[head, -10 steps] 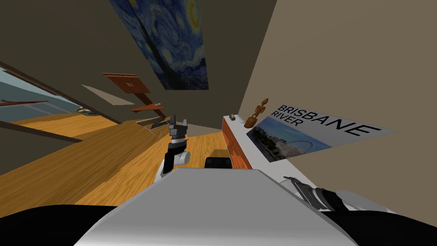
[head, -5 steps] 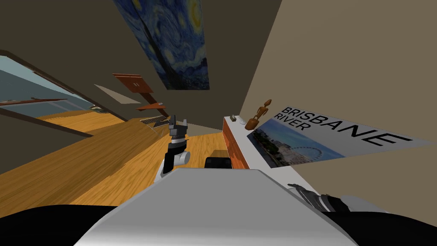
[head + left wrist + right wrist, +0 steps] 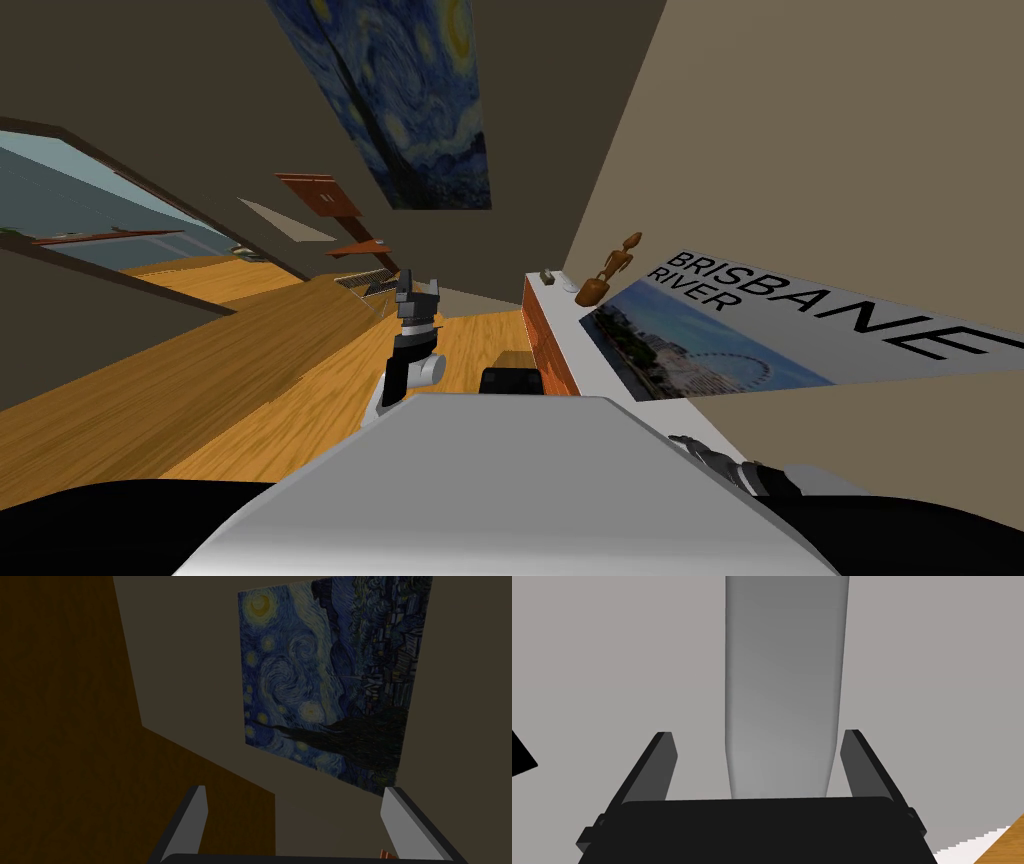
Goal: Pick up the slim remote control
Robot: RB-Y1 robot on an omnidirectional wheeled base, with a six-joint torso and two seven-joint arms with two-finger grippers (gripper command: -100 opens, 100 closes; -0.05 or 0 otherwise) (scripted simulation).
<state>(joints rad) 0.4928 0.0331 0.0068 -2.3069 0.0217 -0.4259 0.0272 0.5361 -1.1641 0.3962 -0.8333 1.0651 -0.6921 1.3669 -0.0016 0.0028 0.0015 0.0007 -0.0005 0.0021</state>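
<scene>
Straddled, not yet gripped
Our right gripper [image 3: 758,733], open, straddles the slim grey remote [image 3: 784,676] on the white shelf top [image 3: 612,651] — its long axis runs near to far; our left gripper [image 3: 296,789], open too, hangs well apart.

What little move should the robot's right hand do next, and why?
Probably shut the right gripper: its open fingers stand either side of the slim, long grey remote control lying on the flat light grey surface, not yet touching it.
</scene>
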